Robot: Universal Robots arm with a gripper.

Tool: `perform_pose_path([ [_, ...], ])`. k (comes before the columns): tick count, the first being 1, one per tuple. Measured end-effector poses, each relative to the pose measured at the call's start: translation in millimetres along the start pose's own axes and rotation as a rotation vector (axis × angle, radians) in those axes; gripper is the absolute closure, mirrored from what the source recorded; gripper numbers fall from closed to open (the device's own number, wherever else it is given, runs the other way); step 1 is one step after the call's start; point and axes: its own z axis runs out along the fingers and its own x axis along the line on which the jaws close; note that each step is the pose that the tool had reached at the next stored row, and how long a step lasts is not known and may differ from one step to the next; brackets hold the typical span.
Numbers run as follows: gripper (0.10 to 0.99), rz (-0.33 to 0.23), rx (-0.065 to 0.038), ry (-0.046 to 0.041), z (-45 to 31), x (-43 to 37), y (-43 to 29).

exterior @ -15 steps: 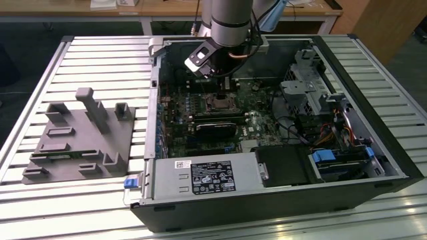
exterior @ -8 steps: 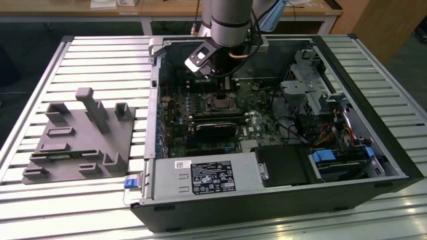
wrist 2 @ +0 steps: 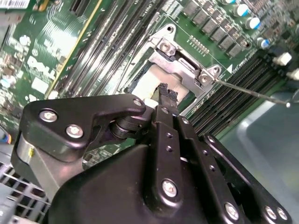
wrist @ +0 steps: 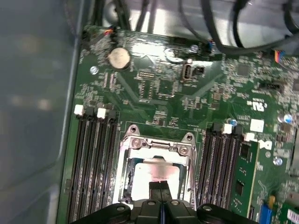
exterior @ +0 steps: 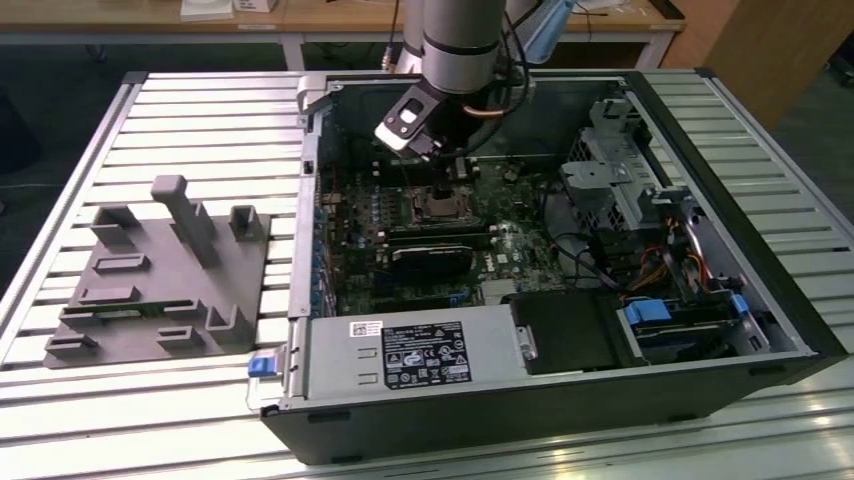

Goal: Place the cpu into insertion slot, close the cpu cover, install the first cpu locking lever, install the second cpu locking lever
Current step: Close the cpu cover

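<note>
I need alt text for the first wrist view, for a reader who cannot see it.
The shut gripper is poised over the silvery cpu, which is set into a green motherboard, with black memory slots on both sides.

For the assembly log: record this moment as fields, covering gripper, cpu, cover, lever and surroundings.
gripper: jaws shut, nothing between them, tips over the cpu
cpu: lying flat in the socket, silvery face up
cpu cover: appears lowered, framing the cpu
locking lever: thin rod sticking out from the socket corner, seemingly unlatched
computer case: open, on the slatted table
grey fixture: beside the case, at the exterior view's left
</note>
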Motion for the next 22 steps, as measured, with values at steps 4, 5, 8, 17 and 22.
perform_pose_path([
  [4,0.98,-0.072,-0.001,-0.0008,0.1,0.0,0.0],
  [5,0.98,-0.09,-0.001,-0.0009,0.1,0.0,0.0],
  [8,0.98,-0.146,-0.001,-0.0015,0.1,0.0,0.0],
  [17,0.98,-0.282,-0.002,-0.0029,0.1,0.0,0.0],
  [22,0.98,-0.35,-0.003,-0.0036,0.1,0.0,-0.1],
])
